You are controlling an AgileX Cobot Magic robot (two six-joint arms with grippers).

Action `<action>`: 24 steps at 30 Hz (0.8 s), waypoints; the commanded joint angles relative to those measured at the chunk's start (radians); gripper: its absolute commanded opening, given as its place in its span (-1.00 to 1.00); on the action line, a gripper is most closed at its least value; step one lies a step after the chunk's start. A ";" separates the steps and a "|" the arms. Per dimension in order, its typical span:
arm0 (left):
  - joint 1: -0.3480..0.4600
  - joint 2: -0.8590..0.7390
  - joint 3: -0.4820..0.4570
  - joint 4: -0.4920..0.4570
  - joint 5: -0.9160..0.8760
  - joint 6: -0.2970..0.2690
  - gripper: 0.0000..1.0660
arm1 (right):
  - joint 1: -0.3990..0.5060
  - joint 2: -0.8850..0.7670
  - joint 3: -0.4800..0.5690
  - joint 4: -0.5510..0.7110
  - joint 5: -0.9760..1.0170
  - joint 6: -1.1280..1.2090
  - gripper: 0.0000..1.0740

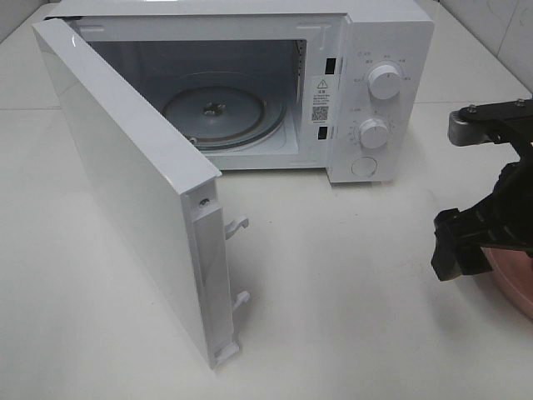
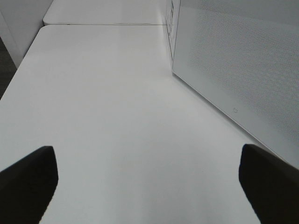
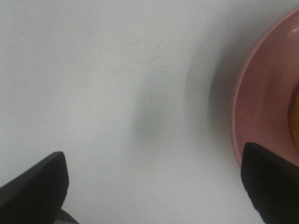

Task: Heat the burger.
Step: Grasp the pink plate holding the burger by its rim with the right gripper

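The door (image 1: pixel 125 192) was swung wide for loading. The left gripper (image 2: pixel 149 182) was held open, idle; the right gripper (image 3: pixel 154 186) was spread at the plate (image 3: pixel 261 93), presumably for the burger (image 3: pixel 295 119).

You'll see the burger (image 3: pixel 296 119) only as a golden-brown sliver (right wrist view, cut by the frame edge), resting on the pink plate (image 3: pixel 261 107).

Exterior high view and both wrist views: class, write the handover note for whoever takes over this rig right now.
Left gripper: open, empty, over the table beside the microwave door.
Right gripper: open, empty, at the rim of the pink plate.
Burger: only a golden sliver shows, on the plate.
Done: door open; glass turntable bare.
To do: put burger inside, shut door, start heating.
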 commanded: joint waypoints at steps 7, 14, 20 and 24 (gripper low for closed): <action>0.004 -0.025 0.000 -0.004 -0.012 -0.006 0.89 | -0.124 0.035 -0.004 -0.023 -0.009 -0.022 0.81; 0.004 -0.025 0.000 -0.004 -0.012 -0.006 0.89 | -0.152 0.112 -0.004 -0.023 -0.061 -0.020 0.77; 0.004 -0.025 0.000 -0.004 -0.012 -0.006 0.89 | -0.152 0.208 -0.004 -0.026 -0.120 -0.018 0.74; 0.004 -0.025 0.000 -0.004 -0.012 -0.006 0.89 | -0.152 0.282 -0.004 -0.053 -0.179 -0.002 0.69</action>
